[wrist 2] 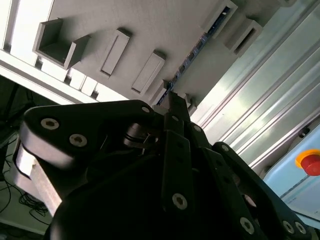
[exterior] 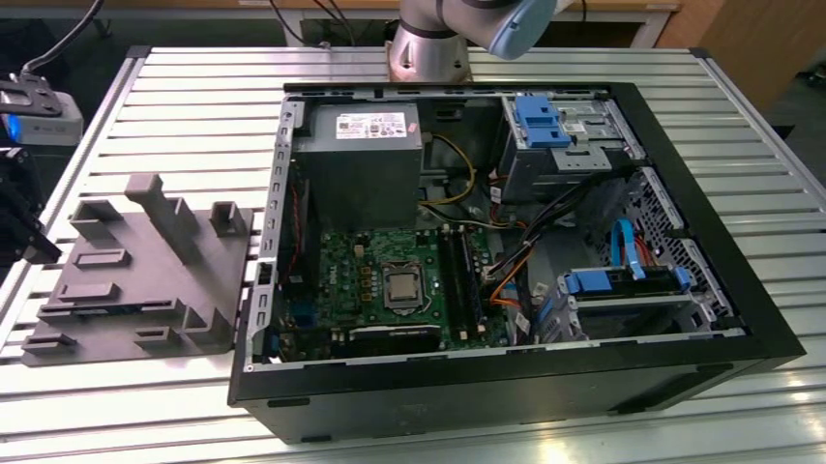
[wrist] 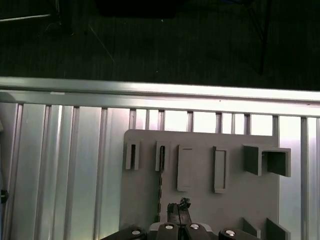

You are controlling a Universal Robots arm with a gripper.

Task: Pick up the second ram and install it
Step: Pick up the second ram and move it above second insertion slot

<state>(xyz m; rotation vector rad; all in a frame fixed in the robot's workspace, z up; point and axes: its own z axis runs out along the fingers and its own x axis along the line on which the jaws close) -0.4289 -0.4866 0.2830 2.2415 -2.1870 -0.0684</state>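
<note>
The second ram (wrist: 160,186) is a thin dark stick standing on edge in a slot of the grey holder plate (wrist: 200,210). In the second wrist view the ram (wrist 2: 192,52) appears as a dark strip with bluish glints. In the exterior view the ram (exterior: 123,309) lies low in the holder (exterior: 130,280), at that view's left. My gripper (wrist: 179,207) hovers above the holder, a little to one side of the stick and apart from it. Its black fingertips (wrist 2: 172,100) are pressed together with nothing between them.
An open computer case (exterior: 516,387) with the green motherboard (exterior: 374,261) and its long black sockets (exterior: 458,280) stands beside the holder on the slatted aluminium table (exterior: 130,406). The arm's base (exterior: 427,43) is behind the case. A red push button (wrist 2: 310,162) sits off the table edge.
</note>
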